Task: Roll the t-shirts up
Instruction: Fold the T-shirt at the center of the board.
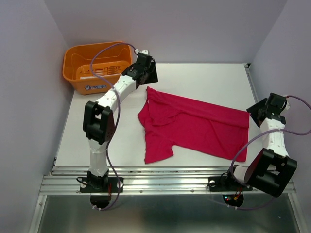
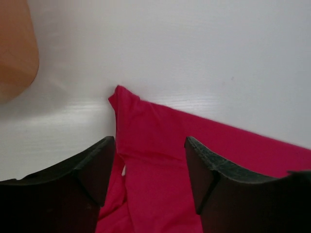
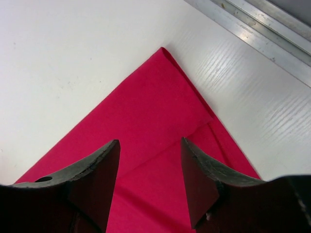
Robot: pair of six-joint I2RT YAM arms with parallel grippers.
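L gripper (image 2: 149, 145) jaws spread, nothing pinched, over the far-left corner of the t-shirt (image 1: 194, 126), nr the orange basket (image 1: 73, 73). Shirt lies mid-table, folded lengthwise, sleeve end bunched. Risk: thin cloth wrinkles there, so a roll could start crooked or loose. R gripper (image 3: 149, 145) likewise spread, over the right-hand corner; grabbing only the top layer would undo the fold. White table (image 1: 204, 77) looks smooth, prob. slippy; lilac walls (image 1: 29, 73), metal rail (image 1: 160, 177) at near edge.

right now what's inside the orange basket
In the orange basket only its own slatted walls and floor show, no cloth. Its near wall and the left arm's cable cover part of the floor, so that strip cannot be checked. The t-shirt lies outside it.
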